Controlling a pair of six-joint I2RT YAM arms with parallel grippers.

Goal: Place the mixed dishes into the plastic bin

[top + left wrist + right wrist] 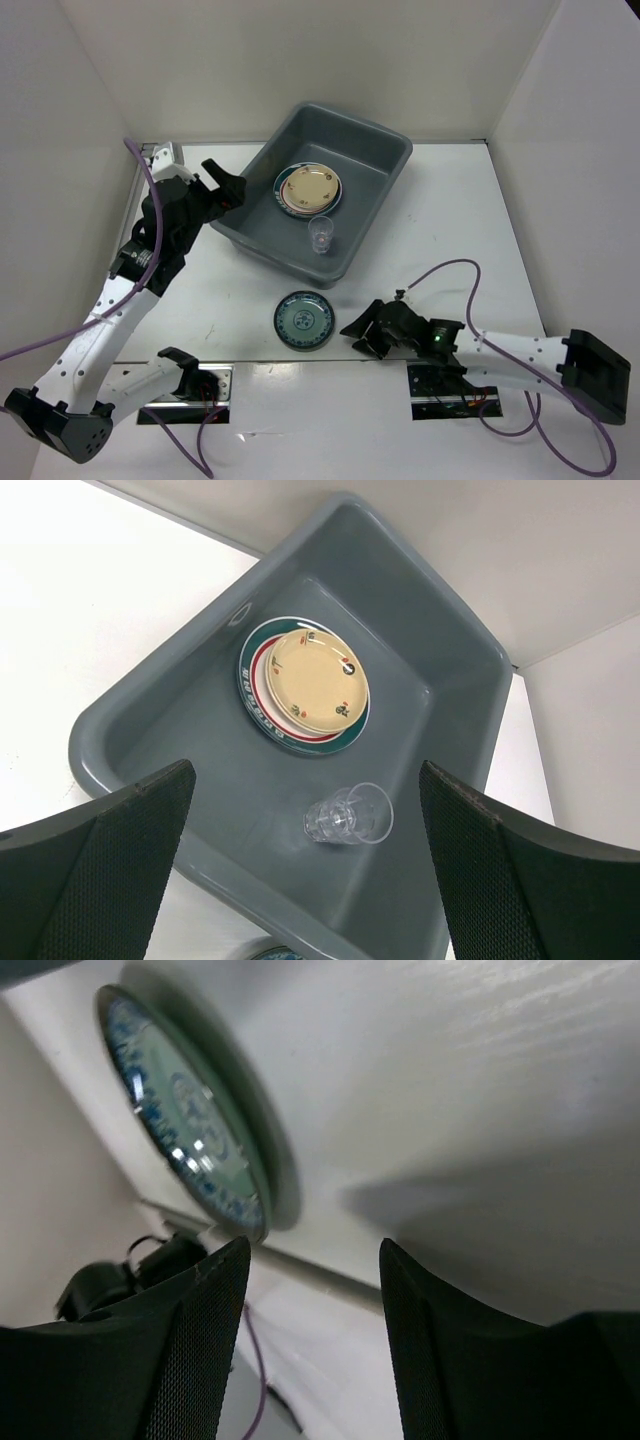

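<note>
1. The right claw [352, 330] lies low over the table [470, 230] at its near edge, with its jaws spread and nothing between them. In its wrist view both dark fingers [210, 1340] stand apart over bare white tabletop.
2. The dark teal patterned plate [303, 321] lies flat on the table just ahead of the right claw's tips and outside the bin. In the wrist view it [190, 1130] sits beyond the left-hand finger, off to one side of the gap. It is close to the tips and looks apart from them.
3. The grey plastic bin [300, 268] stands further out, well beyond the right claw, set at an angle on the table.
4. A tiny clear cup [321, 234] is inside the bin by its near wall. In the left wrist view it [350, 815] shows just ahead of the left claw [305, 770], between the lines of its two fingers. Whether it stands or lies on its side I cannot tell.
5. The left claw [225, 185] hangs by the bin's left wall, jaws wide apart and holding nothing.
6. Past the cup, further from the bin's near wall, a beige plate [318, 680] rests on a green-and-red-banded plate [255, 695] on the bin floor.
</note>
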